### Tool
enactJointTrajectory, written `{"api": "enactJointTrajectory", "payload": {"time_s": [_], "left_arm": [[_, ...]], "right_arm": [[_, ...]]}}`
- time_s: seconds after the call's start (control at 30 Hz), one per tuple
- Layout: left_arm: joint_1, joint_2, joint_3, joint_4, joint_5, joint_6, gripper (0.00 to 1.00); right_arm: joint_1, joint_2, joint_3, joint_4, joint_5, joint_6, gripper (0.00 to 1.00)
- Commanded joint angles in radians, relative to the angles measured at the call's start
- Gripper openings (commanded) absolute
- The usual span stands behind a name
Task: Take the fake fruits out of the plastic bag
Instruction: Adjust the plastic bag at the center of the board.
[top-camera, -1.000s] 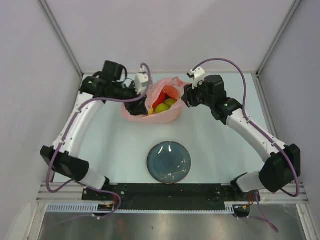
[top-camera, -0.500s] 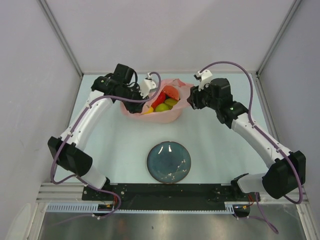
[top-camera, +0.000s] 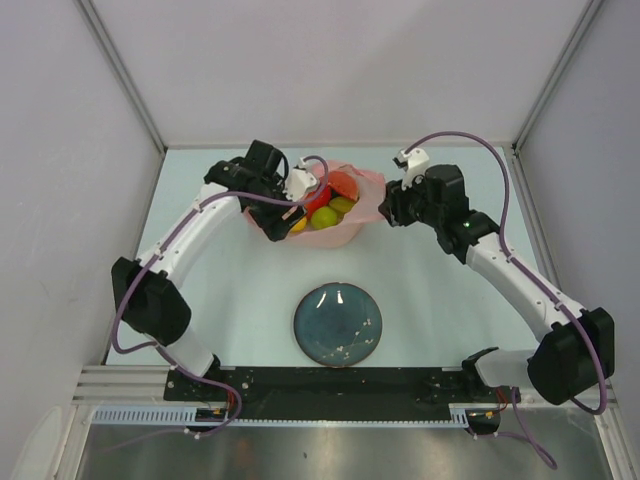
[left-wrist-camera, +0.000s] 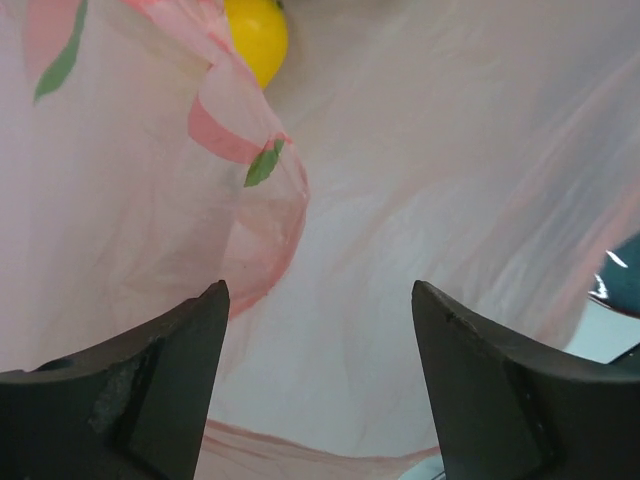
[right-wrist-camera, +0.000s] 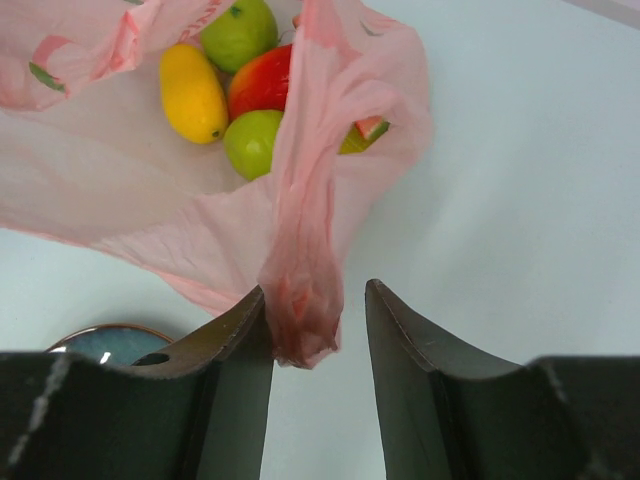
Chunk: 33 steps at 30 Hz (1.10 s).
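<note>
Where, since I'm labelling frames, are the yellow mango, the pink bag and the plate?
yellow mango (right-wrist-camera: 192, 92), right wrist view, middle of its body.
pink bag (right-wrist-camera: 300, 290), right wrist view, its bunched handle.
plate (top-camera: 338, 323), top view, bare centre.

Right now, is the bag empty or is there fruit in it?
Not empty: a yellow fruit, green fruits and a red one lie inside the bag.

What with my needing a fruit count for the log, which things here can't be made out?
Fruits, top view: too small to count, partly covered by the left hand and the rim of the plastic bag.
Yellow fruit, left wrist view: cut off by the top edge.
Anything deeper in the bag, right wrist view: hidden behind the hanging pink fold.
Plate, right wrist view: mostly behind a finger.
</note>
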Motion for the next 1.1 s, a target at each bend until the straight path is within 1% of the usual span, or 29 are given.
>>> {"api": "enactJointTrajectory", "payload": {"time_s": [0.0,0.03,0.07,0.1,0.13,0.27,0.3,0.37,0.4,0.43,0.47,0.5,0.53,0.57,0.63,0.67,0.7,0.73,0.77,0.8,0.83,0.87,0.9,0.93,1.0,1.03,1.07], "left_arm": [[-0.004,-0.003,-0.067,0.131,-0.12,-0.029,0.8],[-0.004,-0.005,-0.084,0.162,-0.193,-0.027,0.79],[-0.004,-0.009,-0.103,0.205,-0.22,-0.026,0.78],[-0.004,-0.011,-0.136,0.269,-0.247,-0.015,0.72],[-0.004,-0.011,-0.15,0.301,-0.292,-0.006,0.69],[-0.001,0.005,-0.2,0.389,-0.402,0.037,0.52],[0.008,0.006,-0.193,0.394,-0.401,0.034,0.43],[0.016,0.006,-0.161,0.386,-0.358,0.028,0.34],[0.014,0.006,-0.143,0.38,-0.34,0.026,0.26],[0.016,0.008,-0.123,0.371,-0.318,0.025,0.18],[0.017,0.011,-0.067,0.342,-0.3,0.011,0.13],[0.026,0.012,-0.033,0.332,-0.248,0.0,0.0],[0.036,0.012,0.003,0.325,-0.219,-0.012,0.0],[0.046,0.017,0.093,0.308,-0.185,-0.046,0.0],[0.105,0.055,0.206,0.282,-0.086,-0.085,0.0],[0.131,0.081,0.341,0.267,-0.049,-0.131,0.0],[0.192,0.134,0.413,0.222,0.022,-0.153,0.0],[0.221,0.17,0.484,0.205,0.041,-0.174,0.0],[0.276,0.199,0.614,0.188,0.062,-0.205,0.0],[0.301,0.26,0.673,0.165,0.083,-0.214,0.0],[0.324,0.285,0.726,0.155,0.109,-0.224,0.0],[0.359,0.304,0.809,0.153,0.122,-0.236,0.0],[0.375,0.319,0.833,0.18,0.133,-0.241,0.0],[0.387,0.327,0.843,0.203,0.159,-0.244,0.0],[0.412,0.322,0.842,0.252,0.179,-0.241,0.0],[0.416,0.315,0.844,0.269,0.259,-0.238,0.0],[0.424,0.308,0.844,0.265,0.309,-0.222,0.0]], "right_arm": [[-0.029,-0.047,-0.006,0.032,-0.001,0.012,0.45],[-0.031,-0.045,-0.007,0.032,-0.002,0.012,0.45],[-0.034,-0.047,-0.006,0.033,-0.002,0.012,0.45],[-0.035,-0.045,-0.006,0.033,-0.002,0.012,0.45],[-0.034,-0.047,-0.007,0.032,-0.001,0.012,0.45],[-0.037,-0.047,-0.007,0.03,0.001,0.012,0.45],[-0.037,-0.047,-0.006,0.035,0.002,0.012,0.45],[-0.039,-0.047,-0.006,0.035,0.005,0.012,0.44],[-0.039,-0.045,-0.006,0.038,0.007,0.012,0.44],[-0.039,-0.044,-0.004,0.042,0.011,0.012,0.42],[-0.039,-0.042,-0.003,0.047,0.01,0.012,0.39],[-0.037,-0.036,0.003,0.058,0.011,0.012,0.35],[-0.035,-0.027,0.014,0.062,0.012,0.011,0.22],[-0.034,-0.016,0.028,0.065,0.012,0.006,0.15],[-0.026,0.039,0.101,0.082,0.027,-0.015,0.0],[-0.023,0.07,0.135,0.088,0.03,-0.024,0.0],[-0.022,0.128,0.222,0.096,0.031,-0.038,0.0],[-0.02,0.168,0.262,0.111,0.031,-0.056,0.0],[-0.013,0.203,0.313,0.127,0.03,-0.072,0.0],[-0.008,0.29,0.356,0.168,0.034,-0.084,0.0],[-0.002,0.339,0.481,0.177,0.056,-0.092,0.0],[0.007,0.393,0.555,0.173,0.058,-0.095,0.0],[0.011,0.457,0.627,0.167,0.054,-0.095,0.0],[0.015,0.56,0.787,0.17,0.056,-0.104,0.0],[0.029,0.671,0.944,0.179,0.079,-0.129,0.0],[0.029,0.775,1.103,0.171,0.091,-0.133,0.0],[0.03,0.824,1.209,0.127,0.094,-0.136,0.0]]}}
